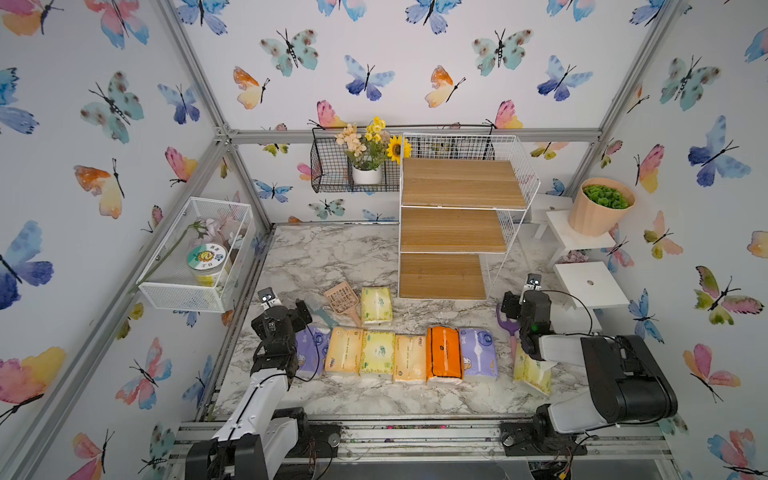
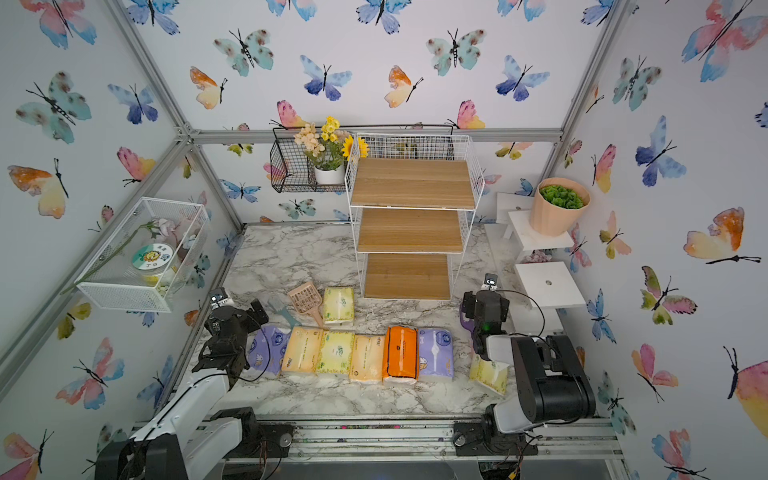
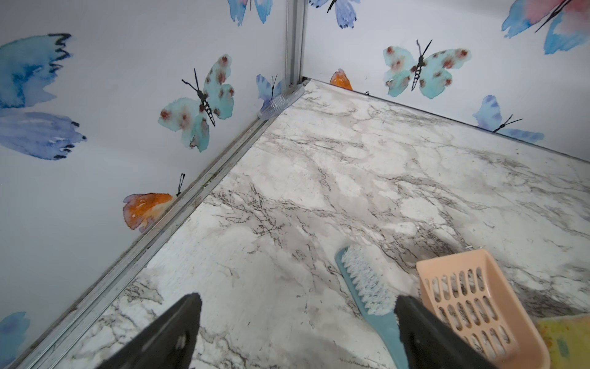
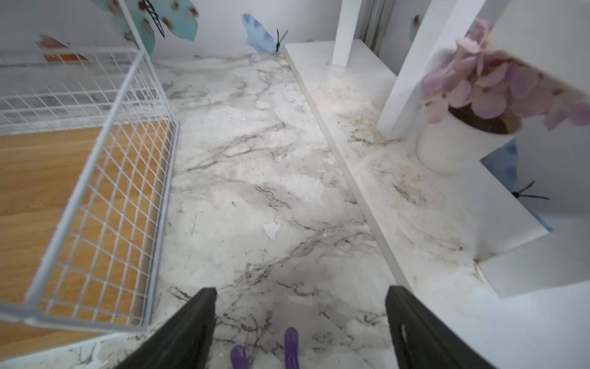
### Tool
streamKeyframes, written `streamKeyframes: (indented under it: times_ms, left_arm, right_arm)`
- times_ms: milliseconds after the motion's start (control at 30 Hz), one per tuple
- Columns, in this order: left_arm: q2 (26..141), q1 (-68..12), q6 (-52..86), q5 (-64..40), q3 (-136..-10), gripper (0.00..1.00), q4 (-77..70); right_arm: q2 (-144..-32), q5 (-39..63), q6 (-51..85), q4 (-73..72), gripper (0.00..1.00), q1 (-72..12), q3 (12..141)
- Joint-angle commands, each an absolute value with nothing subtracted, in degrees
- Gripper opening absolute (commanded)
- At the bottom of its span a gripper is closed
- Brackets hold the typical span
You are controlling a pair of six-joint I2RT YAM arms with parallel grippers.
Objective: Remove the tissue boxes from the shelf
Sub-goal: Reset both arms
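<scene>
Eight tissue boxes (image 1: 377,353) are counted on the table (image 1: 332,257) in both top views, and none is seen on the shelf (image 1: 457,183), whose three wooden boards are shown bare. Six are laid side by side in a row near the front edge: a lavender box (image 1: 311,351) partly hidden by the left arm, then peach, yellow-green, peach, the orange box (image 1: 444,353) and a second lavender one. A seventh box (image 1: 376,305), yellow-green, is set just behind the row, beside a peach scoop (image 1: 343,297). An eighth box (image 1: 532,372) is placed apart at the right end, partly covered by the right arm. The left gripper (image 3: 298,298) is held wide, with nothing between its jaws, above bare table near a blue brush (image 3: 364,287) and the scoop. The right gripper (image 4: 300,290) is likewise spread wide and empty, poised near the shelf's mesh side, over a purple fork-like tool that is not gripped. The removal is therefore judged complete as far as can be seen: nothing is found on any tier, and no box is being carried. Only a pulling back of the arms, if anything, is judged to be left.
</scene>
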State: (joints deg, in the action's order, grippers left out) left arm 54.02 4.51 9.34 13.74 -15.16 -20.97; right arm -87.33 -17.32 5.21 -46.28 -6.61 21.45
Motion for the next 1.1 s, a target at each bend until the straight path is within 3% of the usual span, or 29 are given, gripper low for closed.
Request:
streamKeyframes:
  times_ms: [0,100,167,533,700,833,967,1067]
  left_arm:
    - [52.56,5.27,7.67,7.66,-12.03,0.99,-31.68]
    - [53.02,5.27,6.48,4.55,-10.32,0.99,-35.69]
    - [53.80,5.28,5.79,2.47,-8.88,0.99,-39.33]
    - [67.89,4.42,4.82,-3.22,-8.71,0.99,-56.34]
    - [75.30,-5.09,-4.52,2.35,-8.55,0.99,-63.15]
    - [82.52,-5.55,-2.79,6.66,-7.20,0.99,-73.94]
    - [80.55,-4.15,1.60,12.37,-11.61,0.99,-61.98]
    - [80.56,-4.19,1.44,12.90,-11.16,0.99,-63.57]
  right_arm:
    - [-89.40,-11.68,1.42,-65.84,0.90,-6.33,15.93]
    - [-91.28,-9.96,0.89,-73.92,0.96,-6.24,12.72]
    - [-90.37,-9.64,1.05,-69.20,0.98,-6.07,14.31]
    - [-90.31,-11.85,2.85,-68.08,0.98,-5.50,14.57]
    - [-90.18,-11.96,3.16,-68.24,0.98,-5.23,14.43]
    - [-90.26,-11.95,3.16,-68.33,0.99,-5.19,14.42]
    - [-90.44,-12.00,3.16,-68.46,0.98,-5.19,14.44]
    - [-90.10,-12.11,3.08,-68.59,0.98,-5.19,14.26]
